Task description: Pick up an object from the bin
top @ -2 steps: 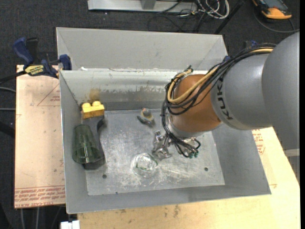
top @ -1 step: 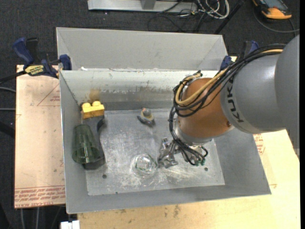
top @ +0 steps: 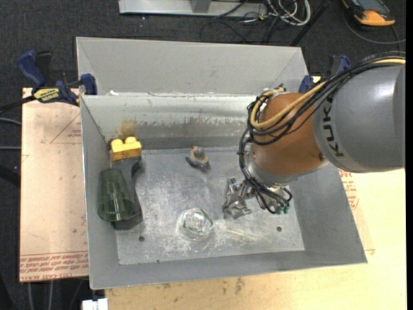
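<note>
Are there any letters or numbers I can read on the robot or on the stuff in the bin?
"KUK": big black letters on the grey robot arm; the rest of the word curves out of sight.
Yellow block, dark green cup, clear glass thing, small brownish piece: no writing can be seen on any of them.

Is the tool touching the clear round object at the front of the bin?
Apart. In the camera view, a strip of bare bin floor shows between the tool and the clear round object.
</note>
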{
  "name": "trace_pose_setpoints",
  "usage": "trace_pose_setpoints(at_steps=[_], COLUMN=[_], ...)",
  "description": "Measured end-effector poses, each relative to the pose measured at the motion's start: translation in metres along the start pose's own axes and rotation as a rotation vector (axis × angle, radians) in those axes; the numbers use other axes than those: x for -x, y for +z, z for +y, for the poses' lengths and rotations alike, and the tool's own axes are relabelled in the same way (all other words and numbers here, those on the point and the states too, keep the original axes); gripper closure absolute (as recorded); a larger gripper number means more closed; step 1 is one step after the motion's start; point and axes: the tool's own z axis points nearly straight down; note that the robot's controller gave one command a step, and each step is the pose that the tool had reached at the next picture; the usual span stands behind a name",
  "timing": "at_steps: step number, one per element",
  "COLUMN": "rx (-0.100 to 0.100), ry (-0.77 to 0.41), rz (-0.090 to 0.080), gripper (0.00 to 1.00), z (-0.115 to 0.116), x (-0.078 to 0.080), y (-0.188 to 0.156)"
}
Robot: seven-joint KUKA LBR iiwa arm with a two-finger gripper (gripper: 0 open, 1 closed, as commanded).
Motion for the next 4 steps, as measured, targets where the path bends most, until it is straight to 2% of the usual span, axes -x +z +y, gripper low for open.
trace_pose_setpoints(at_steps=[1,2,3,4], rx=[0.003,0.001,0.002,0.002], ry=[0.088,0.090,0.132,0.132], rz=[0.000,0.002,0.000,0.000], gripper=[0.00,0.00,1.00,1.00], z=[0.063,0.061,0.073,0.073], x=[0.000,-0.001,0.012,0.012], y=[-0.032,-0.031,0.039,0.039])
